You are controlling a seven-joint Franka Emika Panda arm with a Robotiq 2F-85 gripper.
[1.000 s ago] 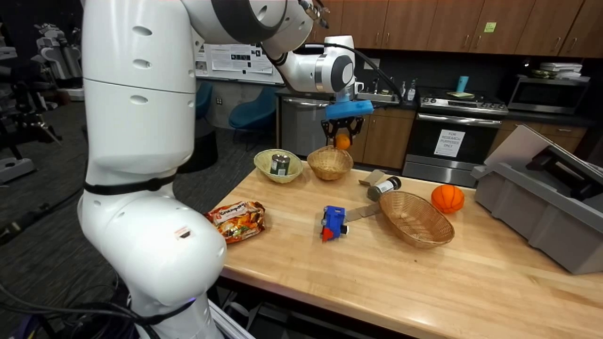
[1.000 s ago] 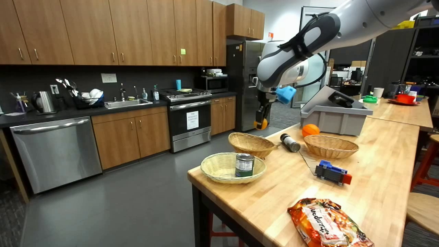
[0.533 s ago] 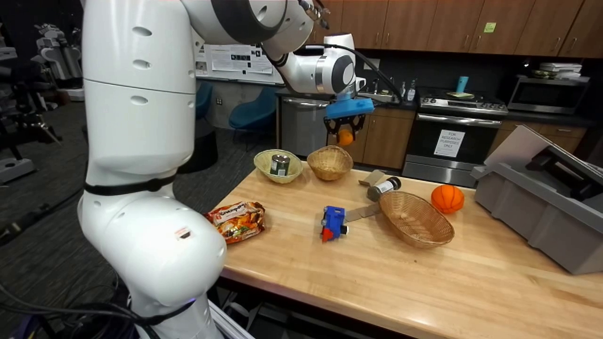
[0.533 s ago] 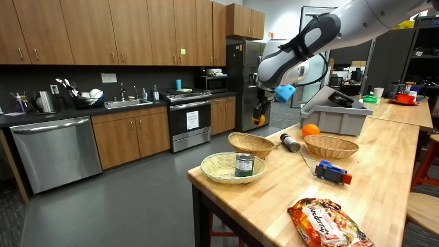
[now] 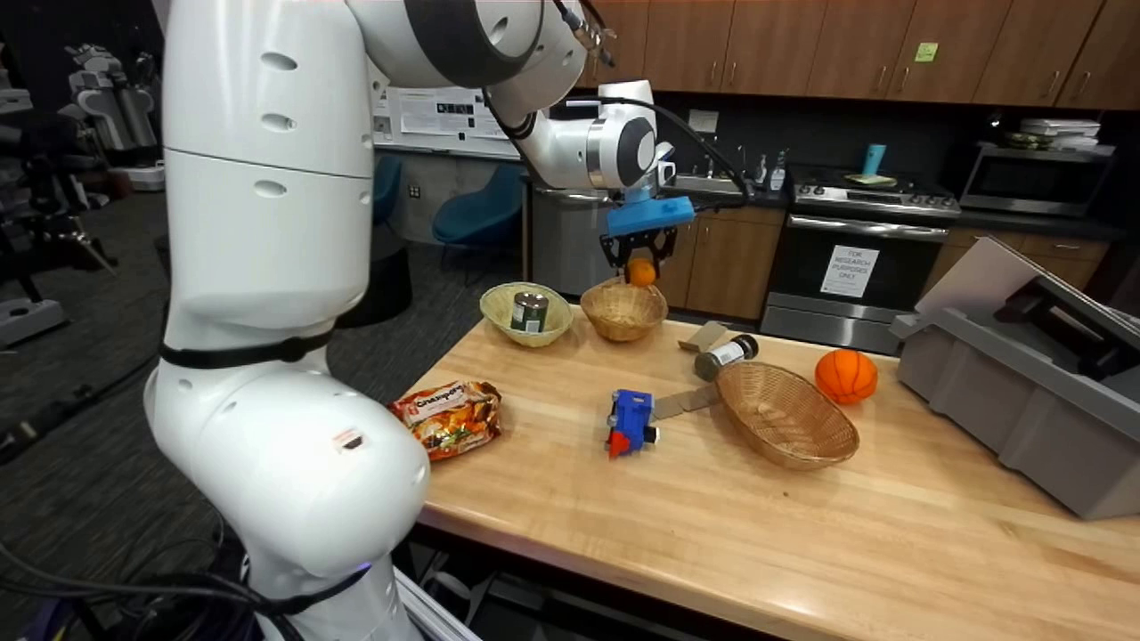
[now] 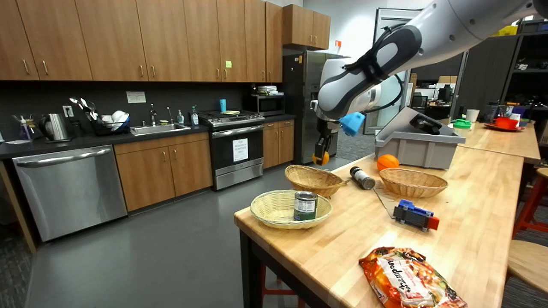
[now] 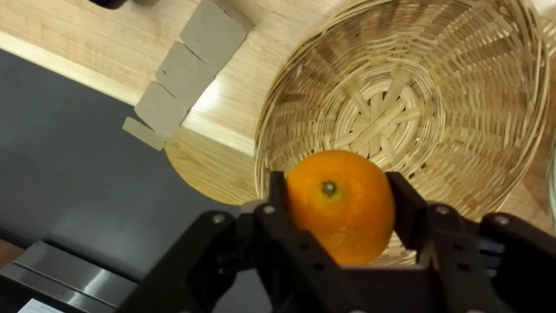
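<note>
An orange (image 7: 347,217) with its stem end showing sits between the black fingers of my gripper (image 7: 334,178), which touch it on both sides. In both exterior views the gripper (image 5: 640,272) hangs over the far end of the table with the orange (image 6: 322,158). Beneath it is a round brown wicker basket (image 5: 623,320); in the wrist view the basket (image 7: 391,121) shows no contents, though the orange and fingers hide its lower part. Beside that stands a pale green basket (image 6: 269,209) holding a dark can (image 6: 305,205).
A dark-capped jar (image 5: 726,356) lies by a cardboard strip (image 7: 186,69). Nearer the middle are a blue and red toy (image 5: 631,420) and an oval wicker basket (image 5: 784,418). An orange ball (image 5: 846,375), a grey bin (image 5: 1024,401) and a noodle packet (image 6: 411,278) are also on the table.
The gripper, with the orange in it, rose slightly, then came down and shifted a little to the left in both exterior views. Everything on the table stays where it was.
</note>
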